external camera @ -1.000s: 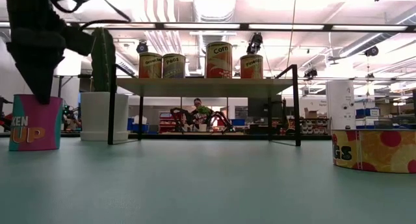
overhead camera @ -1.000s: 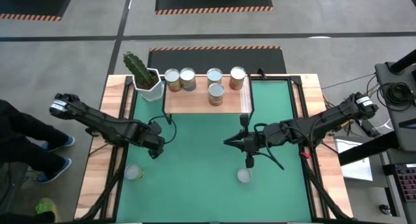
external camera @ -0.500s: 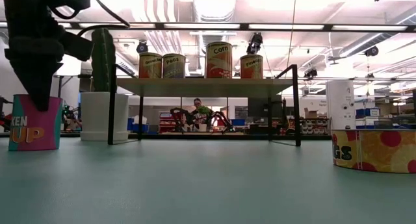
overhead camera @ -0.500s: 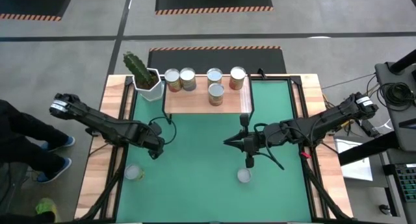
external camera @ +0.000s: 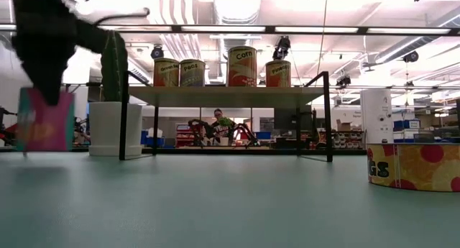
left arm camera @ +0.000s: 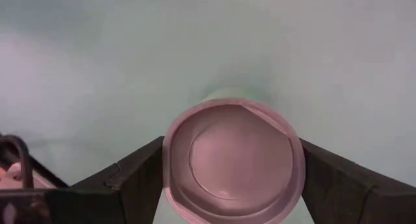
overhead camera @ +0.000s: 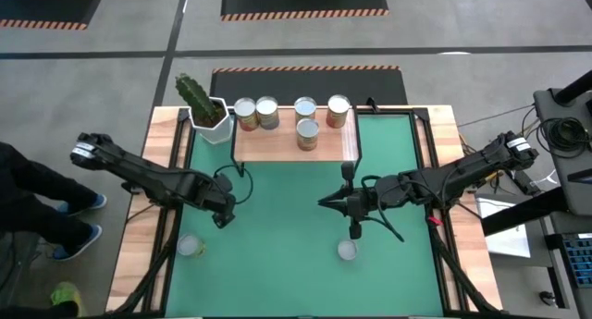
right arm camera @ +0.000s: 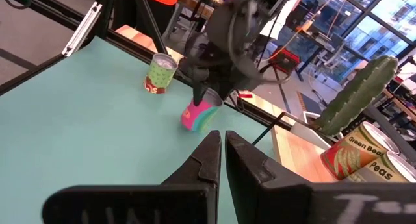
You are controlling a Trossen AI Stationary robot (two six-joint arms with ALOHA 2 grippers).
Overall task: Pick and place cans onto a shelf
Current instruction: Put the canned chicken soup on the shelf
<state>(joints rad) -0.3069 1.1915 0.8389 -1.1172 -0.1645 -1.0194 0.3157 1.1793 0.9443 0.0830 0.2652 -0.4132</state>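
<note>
A pink can [external camera: 44, 120] with a silver top [left arm camera: 233, 160] hangs just above the green mat at the table's left, with my left gripper [overhead camera: 222, 215] shut on it from above. In the right wrist view this can [right arm camera: 200, 115] looks tilted. My right gripper [overhead camera: 326, 203] hovers shut over the middle of the mat and holds nothing. Several cans [overhead camera: 305, 120] stand on the wooden shelf [overhead camera: 277, 145] at the far edge. Two more cans stand on the mat, one near left [overhead camera: 191, 246] and one near centre [overhead camera: 347, 251]. My left gripper pinches the pink can between its two fingers, one on each side of the wall just under the top rim [left arm camera: 166, 164]. The fingers [left arm camera: 133, 178] point down from above. The can hangs below them, clear of the mat and somewhat tilted.
A cactus in a white pot [overhead camera: 208, 113] stands at the shelf's left end. The shelf's black legs [external camera: 329, 118] stand on the mat. Open mat lies between the shelf and the two loose cans. A person's legs [overhead camera: 37, 203] show beyond the table's left edge.
My left gripper has risen a little with the pink can. The can stood on the mat before and now hangs just clear of it, blurred with motion.
</note>
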